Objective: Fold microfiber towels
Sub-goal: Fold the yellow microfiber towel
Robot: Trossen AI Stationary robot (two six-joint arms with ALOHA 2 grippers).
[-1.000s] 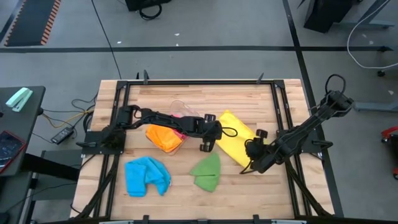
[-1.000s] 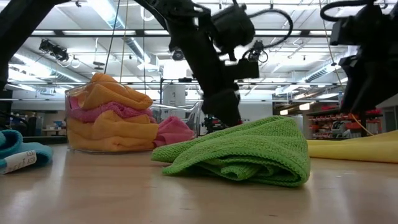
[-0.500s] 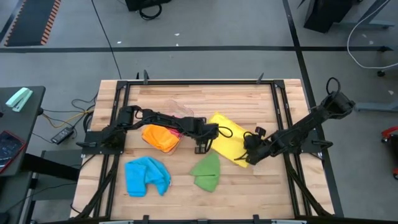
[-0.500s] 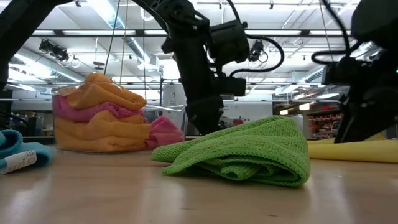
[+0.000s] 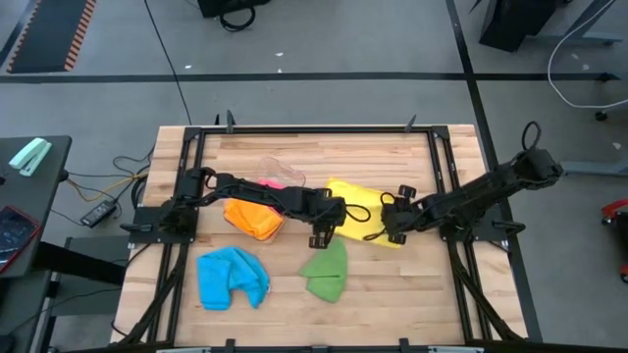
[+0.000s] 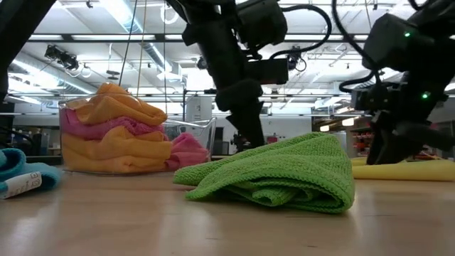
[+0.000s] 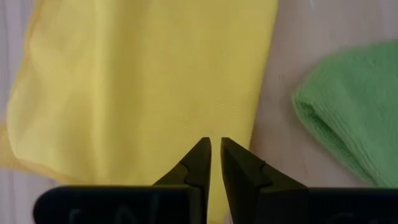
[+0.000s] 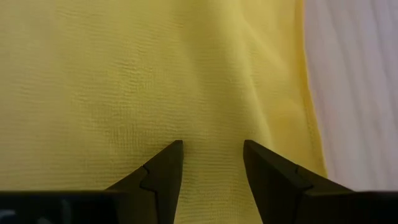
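- I see the yellow towel (image 5: pixel 361 210) flat mid-table, between both grippers.
- My left gripper (image 7: pixel 215 163), nearly closed and empty, sits over its edge nearest the green towel (image 5: pixel 327 272).
- My right gripper (image 8: pixel 211 163) is down on the yellow towel, part open, holding nothing.

The place was a robotics lab or test bay set up inside a large industrial hall. A butcher-block wooden table (image 5: pixel 314 294) stood on a grey concrete floor (image 5: pixel 324 39), fenced by a black metal frame (image 5: pixel 314 128) that carried the arms. Cables (image 5: pixel 118 172) trailed off the table's edge to a side bench (image 5: pixel 29 196). Across the table, the low view showed a high ceiling with strip lights (image 6: pixel 121 14), exposed beams and distant shelving (image 6: pixel 366 131).
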